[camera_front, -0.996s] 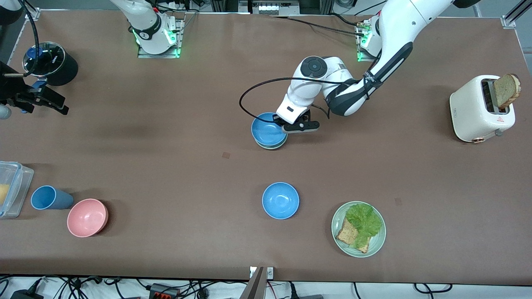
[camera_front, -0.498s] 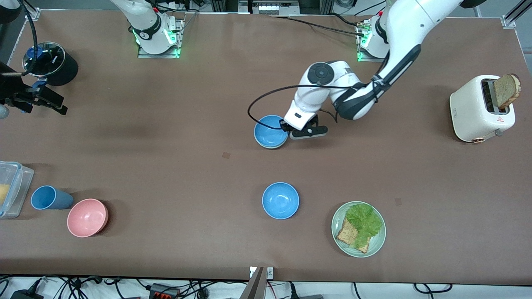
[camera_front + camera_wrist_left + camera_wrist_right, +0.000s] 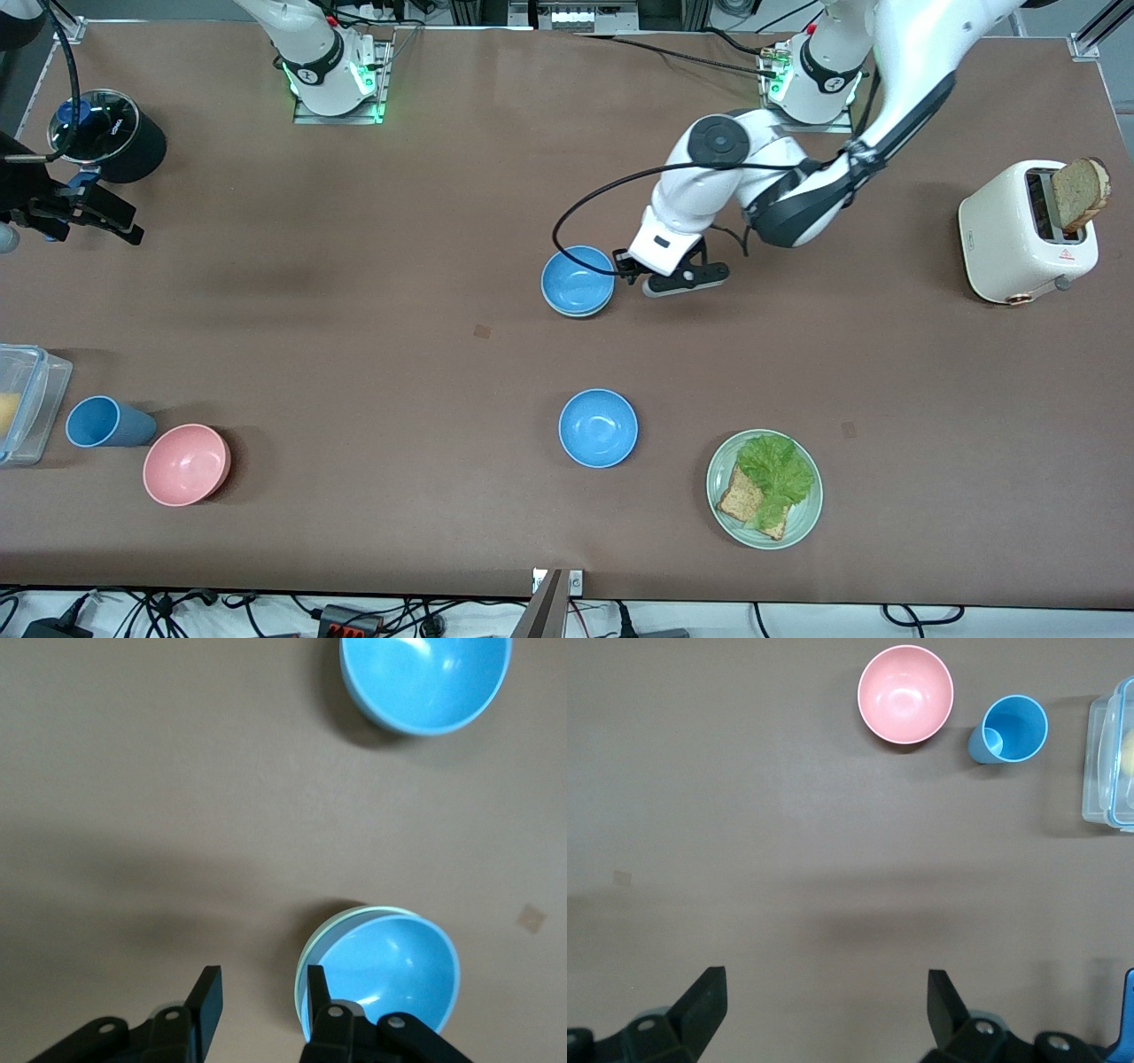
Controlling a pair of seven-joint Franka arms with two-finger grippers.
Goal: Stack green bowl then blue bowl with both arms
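Green bowl (image 3: 306, 955) mostly hidden under nested blue bowl (image 3: 577, 280); only rim shows, mid-tabletop (image 3: 354, 266). Left pincer (image 3: 259, 1001) beside stack, fingers apart, empty. Right pincer (image 3: 824, 1005) wide open, empty, waits over right arm's end; front view cuts it off.

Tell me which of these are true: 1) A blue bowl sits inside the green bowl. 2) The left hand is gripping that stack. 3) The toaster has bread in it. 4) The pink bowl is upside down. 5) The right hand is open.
1) True: the blue bowl is nested in the green bowl, whose pale rim shows around it.
2) False: the left hand is open beside the stack and holds nothing.
3) True: a slice of bread sticks out of the toaster.
4) False: the pink bowl stands upright, its hollow showing.
5) True: the right hand is spread wide over bare table.
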